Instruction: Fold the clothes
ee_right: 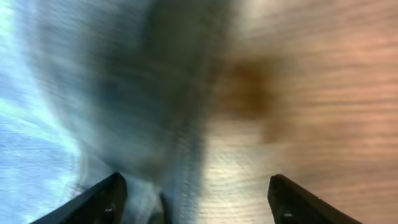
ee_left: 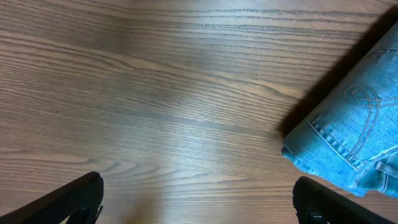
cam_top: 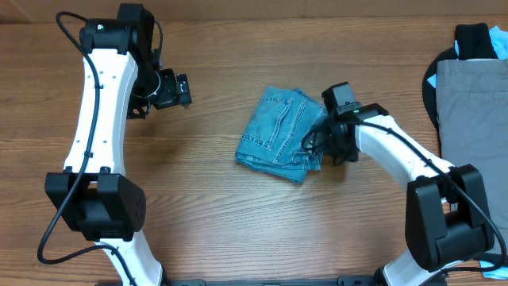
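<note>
Overhead: jeans (cam_top: 282, 135) folded into bundle on table (cam_top: 198, 206); right gripper (cam_top: 317, 145) at bundle's right edge, left gripper (cam_top: 182, 89) well apart.
Left wrist: fingers (ee_left: 74, 199) spread wide over bare wood, denim at right.
Right wrist: blurred; fingers (ee_right: 102, 199) parted, denim beneath left one.

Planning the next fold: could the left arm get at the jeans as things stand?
Likely yes: only bare table lies between the left gripper and the jeans, and its fingers stand open.
</note>
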Available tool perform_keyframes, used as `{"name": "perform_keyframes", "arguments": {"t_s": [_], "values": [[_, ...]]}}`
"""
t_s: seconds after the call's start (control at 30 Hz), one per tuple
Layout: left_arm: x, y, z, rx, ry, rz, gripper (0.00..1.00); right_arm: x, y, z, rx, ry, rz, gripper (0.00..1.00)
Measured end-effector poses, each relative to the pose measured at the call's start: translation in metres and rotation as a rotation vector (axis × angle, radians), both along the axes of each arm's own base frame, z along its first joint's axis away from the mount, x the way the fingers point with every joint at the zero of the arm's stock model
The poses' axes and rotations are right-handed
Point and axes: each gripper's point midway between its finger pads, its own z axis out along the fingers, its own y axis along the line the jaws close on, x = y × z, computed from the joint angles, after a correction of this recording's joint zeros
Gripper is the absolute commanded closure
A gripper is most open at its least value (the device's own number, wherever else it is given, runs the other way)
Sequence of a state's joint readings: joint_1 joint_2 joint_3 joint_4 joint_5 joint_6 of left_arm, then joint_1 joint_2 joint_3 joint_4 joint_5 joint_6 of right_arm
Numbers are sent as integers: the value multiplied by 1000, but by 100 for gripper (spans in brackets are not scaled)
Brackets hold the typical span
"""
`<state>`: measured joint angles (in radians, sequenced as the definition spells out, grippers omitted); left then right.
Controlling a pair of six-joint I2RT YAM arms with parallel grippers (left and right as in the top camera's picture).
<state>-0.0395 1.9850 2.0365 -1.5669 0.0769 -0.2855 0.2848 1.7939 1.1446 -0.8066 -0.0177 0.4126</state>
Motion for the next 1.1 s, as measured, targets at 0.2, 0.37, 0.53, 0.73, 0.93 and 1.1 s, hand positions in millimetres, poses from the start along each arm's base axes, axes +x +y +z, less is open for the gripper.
{"name": "perform_keyframes", "arguments": {"t_s": [0.2, 0.37, 0.53, 0.73, 0.93, 1.1], "values": [[0, 0, 0, 0, 0, 0, 0, -9, -19, 42, -29, 95, -72, 35], [0, 0, 0, 0, 0, 0, 0, 14, 14, 102, 167, -62, -15, 72], [0, 0, 0, 0, -1, 0, 0, 14, 46, 118, 332, -88, 120, 93], [0, 0, 0, 0, -2, 0, 0, 13, 78, 92, 435, -53, 223, 93], [1, 0, 0, 0, -2, 0, 0, -11, 96, 20, 554, 92, 246, 91], [0, 0, 0, 0, -2, 0, 0, -35, 96, -7, 610, 191, 224, 95]]}}
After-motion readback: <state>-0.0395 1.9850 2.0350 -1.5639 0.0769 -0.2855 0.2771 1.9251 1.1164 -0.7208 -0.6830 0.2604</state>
